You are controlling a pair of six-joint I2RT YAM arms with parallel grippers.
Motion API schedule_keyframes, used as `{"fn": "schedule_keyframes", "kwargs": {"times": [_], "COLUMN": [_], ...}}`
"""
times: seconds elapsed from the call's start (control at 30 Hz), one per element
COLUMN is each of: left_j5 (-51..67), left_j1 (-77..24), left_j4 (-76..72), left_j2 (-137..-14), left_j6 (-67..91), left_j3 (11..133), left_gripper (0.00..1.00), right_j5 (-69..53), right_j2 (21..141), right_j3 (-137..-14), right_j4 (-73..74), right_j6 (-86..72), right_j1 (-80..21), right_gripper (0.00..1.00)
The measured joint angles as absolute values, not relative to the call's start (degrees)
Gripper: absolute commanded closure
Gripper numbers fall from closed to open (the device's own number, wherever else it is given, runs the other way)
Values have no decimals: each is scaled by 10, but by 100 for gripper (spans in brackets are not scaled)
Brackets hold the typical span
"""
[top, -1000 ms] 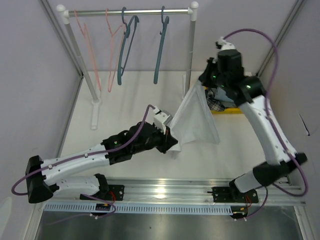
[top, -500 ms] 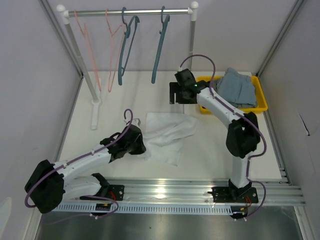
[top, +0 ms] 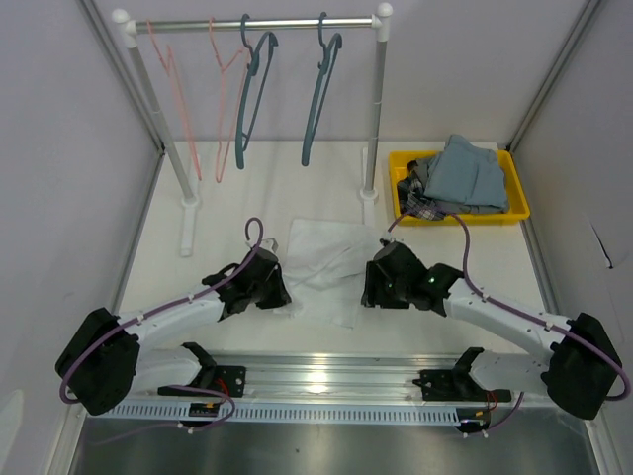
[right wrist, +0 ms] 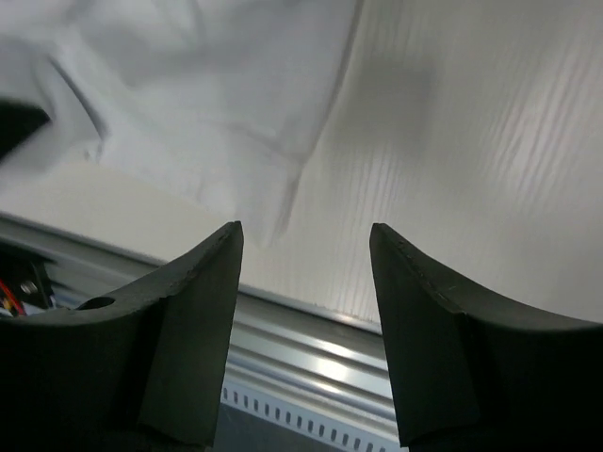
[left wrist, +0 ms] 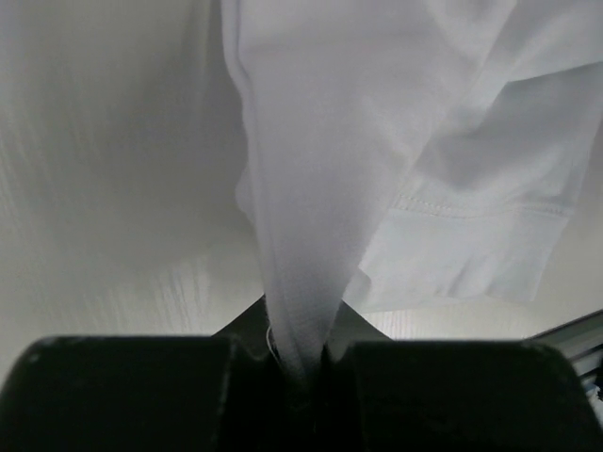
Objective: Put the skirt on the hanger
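Observation:
The white skirt (top: pixel 326 265) lies crumpled on the table in front of the rack. My left gripper (top: pixel 281 294) is shut on its left edge; in the left wrist view a fold of the skirt (left wrist: pixel 377 141) runs down into the closed jaws of that gripper (left wrist: pixel 300 353). My right gripper (top: pixel 370 294) is low over the table just right of the skirt, open and empty. In the right wrist view the right gripper (right wrist: pixel 303 231) has bare table between its fingers, with the skirt (right wrist: pixel 207 85) at upper left. Two teal hangers (top: pixel 318 89) and two pink hangers (top: pixel 183 109) hang on the rail.
The white clothes rack (top: pixel 376 109) stands at the back, with its posts on the table. A yellow bin (top: pixel 514 210) of grey-blue clothes sits at the back right. The metal rail (top: pixel 326 376) runs along the near edge, close below both grippers.
The skirt, held up by both grippers a second ago, now lies on the table. My right gripper let go, opened and swung down to the skirt's right side. The left stays shut on it.

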State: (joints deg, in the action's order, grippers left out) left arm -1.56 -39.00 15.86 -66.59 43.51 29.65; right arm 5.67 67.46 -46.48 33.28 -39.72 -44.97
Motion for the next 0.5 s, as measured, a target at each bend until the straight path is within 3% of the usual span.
{"fn": "schedule_keyframes", "kwargs": {"times": [0.3, 0.5], "left_j5": [23, 36], "left_j1": [-390, -390], "left_j4": [147, 146], "left_j2": [-671, -664], "left_j6": [434, 430], "left_j3": [296, 288], "left_gripper": [100, 97], "right_j5": [46, 36], "right_j2": [732, 796], "right_j3": [-395, -385], "right_j4": [240, 185], "right_j6": [-493, -519], "right_j1": [-539, -547], "right_gripper": [44, 76]}}
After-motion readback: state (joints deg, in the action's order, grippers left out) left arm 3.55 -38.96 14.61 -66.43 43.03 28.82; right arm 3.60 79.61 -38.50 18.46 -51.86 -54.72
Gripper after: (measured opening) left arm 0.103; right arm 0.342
